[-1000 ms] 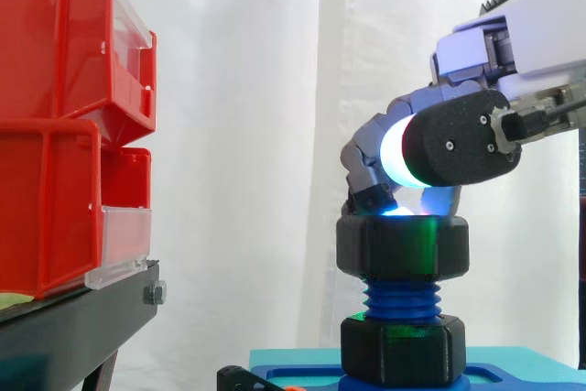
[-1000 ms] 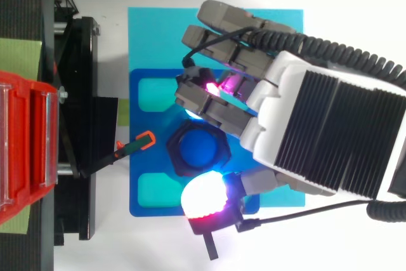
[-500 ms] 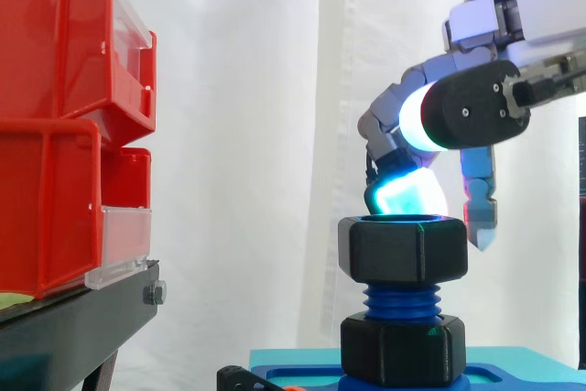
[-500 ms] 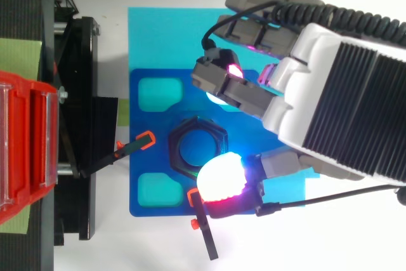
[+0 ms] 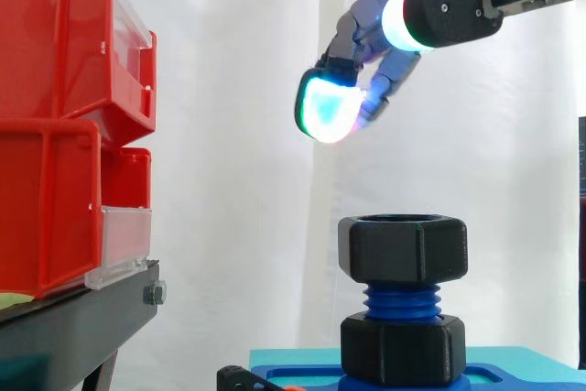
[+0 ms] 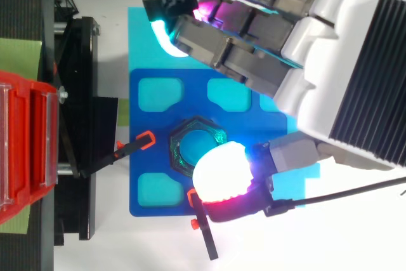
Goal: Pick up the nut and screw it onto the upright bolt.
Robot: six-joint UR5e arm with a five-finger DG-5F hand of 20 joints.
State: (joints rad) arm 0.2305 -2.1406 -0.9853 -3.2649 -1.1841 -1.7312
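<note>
A black hexagonal nut [image 5: 403, 249] sits on the top of the upright blue threaded bolt [image 5: 402, 300], with a second black nut [image 5: 402, 349] lower down at the bolt's foot. From above, the upper nut [image 6: 183, 139] shows as a hexagonal ring. My hand [image 5: 446, 6] hangs well above the nut, clear of it, with its fingers relaxed and nothing between them. Its glowing fingertips [image 5: 326, 109] point down and left. In the top view the hand [image 6: 342, 93] covers the right side, and one glowing pad [image 6: 219, 172] overlaps the nut's edge.
The bolt stands on a blue base plate [image 6: 147, 150] with cyan recesses, on a cyan mat [image 6: 143, 36]. Red bins [image 5: 64, 135] on a black stand [image 5: 82, 327] fill the left. A black clamp with orange tips [image 6: 133, 145] lies left of the nut.
My hand let go of the nut and rose well above it, its fingers uncurling. The nut stays on the bolt's top.
</note>
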